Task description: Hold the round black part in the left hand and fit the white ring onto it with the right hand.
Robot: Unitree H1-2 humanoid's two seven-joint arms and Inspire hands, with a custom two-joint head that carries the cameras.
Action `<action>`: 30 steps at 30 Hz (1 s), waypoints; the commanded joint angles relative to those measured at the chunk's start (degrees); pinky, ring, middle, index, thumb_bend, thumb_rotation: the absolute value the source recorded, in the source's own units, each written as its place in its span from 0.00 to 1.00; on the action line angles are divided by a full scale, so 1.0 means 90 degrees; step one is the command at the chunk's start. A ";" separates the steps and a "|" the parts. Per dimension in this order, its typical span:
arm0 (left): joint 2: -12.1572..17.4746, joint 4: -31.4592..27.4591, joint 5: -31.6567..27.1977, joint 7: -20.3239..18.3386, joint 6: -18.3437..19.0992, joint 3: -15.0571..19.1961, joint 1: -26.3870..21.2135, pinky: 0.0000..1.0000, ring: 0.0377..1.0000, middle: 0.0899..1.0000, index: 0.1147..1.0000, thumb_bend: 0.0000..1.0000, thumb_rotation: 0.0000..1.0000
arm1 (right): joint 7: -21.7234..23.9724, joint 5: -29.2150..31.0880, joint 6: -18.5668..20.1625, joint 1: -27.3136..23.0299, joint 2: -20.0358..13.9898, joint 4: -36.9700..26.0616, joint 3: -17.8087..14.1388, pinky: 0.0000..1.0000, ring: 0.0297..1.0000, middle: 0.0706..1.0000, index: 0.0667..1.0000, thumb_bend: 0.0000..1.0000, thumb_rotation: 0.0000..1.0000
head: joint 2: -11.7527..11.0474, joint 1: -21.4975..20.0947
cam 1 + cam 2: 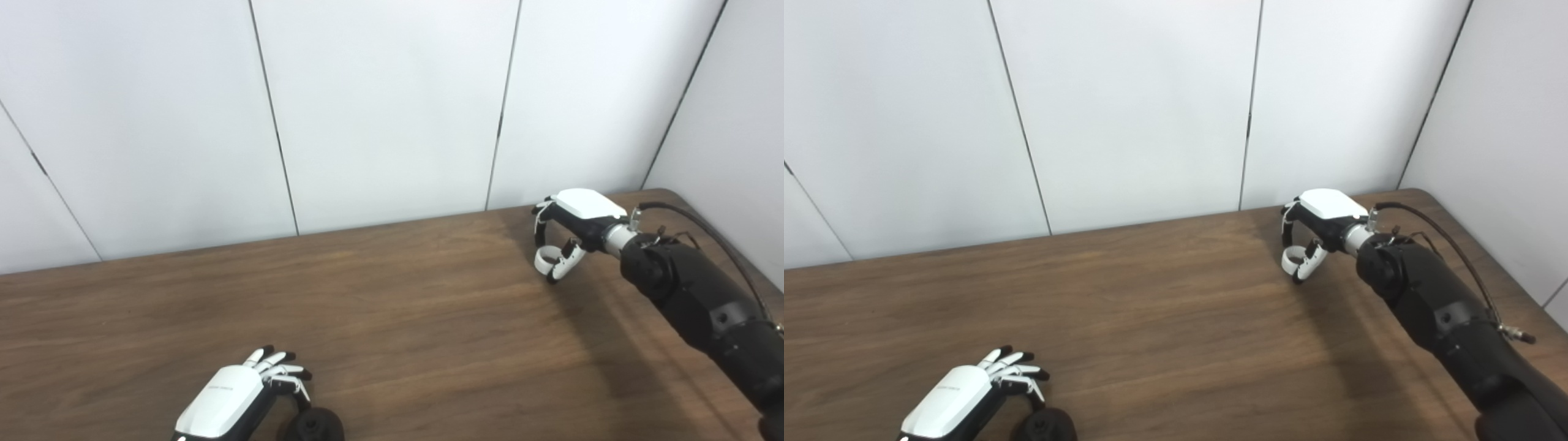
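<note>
the white ring (547, 258), probably light and stiff, sits pinched by its rim in the right hand (572, 229) fingers. the left hand (245, 395) holds the round black part (315, 425).

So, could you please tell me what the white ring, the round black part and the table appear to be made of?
White ring: probably plastic, smooth, uniformly white. Round black part: possibly matte plastic or rubber, no glare. Table: wood or wood-look laminate, brown grain streaks, soft sheen.
</note>
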 commanded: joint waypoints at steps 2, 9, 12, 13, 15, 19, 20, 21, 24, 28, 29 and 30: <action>0.0028 0.0031 -0.0030 0.0178 -0.0122 0.0066 -0.0215 1.00 0.92 0.78 0.41 0.52 0.04 | -0.0063 0.0006 -0.0060 -0.0066 0.0063 -0.0251 -0.0053 0.87 0.96 0.87 0.44 0.52 0.13 | -0.0044 0.0047; -0.0061 0.0595 0.0091 0.0296 -0.0220 -0.0042 -0.0528 1.00 0.92 0.79 0.41 0.52 0.04 | -0.0045 0.0048 -0.0145 -0.0066 0.0111 -0.0865 -0.0152 0.88 0.97 0.88 0.44 0.52 0.13 | -0.0205 0.0147; -0.0160 0.0868 0.0229 0.0364 -0.0165 -0.0128 -0.0702 1.00 0.92 0.79 0.41 0.52 0.04 | 0.0071 0.0045 -0.0122 -0.0054 0.0143 -0.1354 -0.0218 0.89 0.98 0.88 0.44 0.52 0.13 | -0.0238 0.0184; -0.0193 0.0939 0.0261 0.0376 -0.0138 -0.0150 -0.0750 1.00 0.92 0.79 0.41 0.52 0.04 | 0.0093 0.0065 -0.0129 -0.0051 0.0158 -0.1455 -0.0245 0.89 0.98 0.88 0.44 0.52 0.13 | -0.0257 0.0209; -0.0280 0.1105 0.0301 0.0448 -0.0117 -0.0193 -0.0848 1.00 0.92 0.79 0.41 0.52 0.04 | 0.0132 0.0146 -0.0191 -0.0040 0.0193 -0.1681 -0.0303 0.89 0.97 0.88 0.44 0.52 0.13 | -0.0246 0.0248; -0.0457 0.1456 0.0450 0.0598 -0.0061 -0.0327 -0.1067 1.00 0.93 0.80 0.41 0.52 0.04 | 0.0416 0.0382 -0.0277 -0.0020 0.0286 -0.2212 -0.0423 0.90 0.96 0.89 0.44 0.52 0.13 | -0.0212 0.0363; -0.0497 0.1567 0.0514 0.0639 -0.0042 -0.0376 -0.1134 1.00 0.93 0.80 0.41 0.52 0.04 | 0.0528 0.0425 -0.0226 -0.0011 0.0309 -0.2378 -0.0442 0.91 0.96 0.89 0.44 0.52 0.13 | -0.0179 0.0411; -0.0534 0.1668 0.0581 0.0686 -0.0025 -0.0425 -0.1200 1.00 0.93 0.81 0.41 0.52 0.04 | 0.0624 0.0469 -0.0191 -0.0003 0.0325 -0.2518 -0.0460 0.91 0.96 0.88 0.44 0.52 0.13 | -0.0134 0.0490; -0.0654 0.1970 0.0717 0.0791 0.0089 -0.0570 -0.1406 1.00 0.94 0.81 0.41 0.52 0.04 | 0.0904 0.0600 -0.0050 0.0054 0.0419 -0.2987 -0.0524 0.89 0.97 0.87 0.44 0.52 0.13 | -0.0076 0.0643; -0.0798 0.2401 0.0843 0.0963 0.0209 -0.0750 -0.1659 1.00 0.95 0.82 0.41 0.52 0.05 | 0.1141 0.0732 -0.0108 0.0120 0.0504 -0.3357 -0.0531 0.88 0.97 0.88 0.44 0.52 0.13 | -0.0009 0.0814; -0.0821 0.2522 0.0869 0.1020 0.0212 -0.0798 -0.1720 1.00 0.96 0.82 0.41 0.52 0.05 | 0.1156 0.0745 -0.0120 0.0134 0.0534 -0.3406 -0.0529 0.87 0.97 0.88 0.44 0.52 0.13 | 0.0018 0.0861; -0.0840 0.2682 0.0907 0.1121 0.0193 -0.0851 -0.1786 1.00 0.96 0.82 0.41 0.52 0.05 | 0.1186 0.0761 -0.0114 0.0148 0.0572 -0.3469 -0.0524 0.86 0.97 0.88 0.44 0.52 0.13 | 0.0026 0.0886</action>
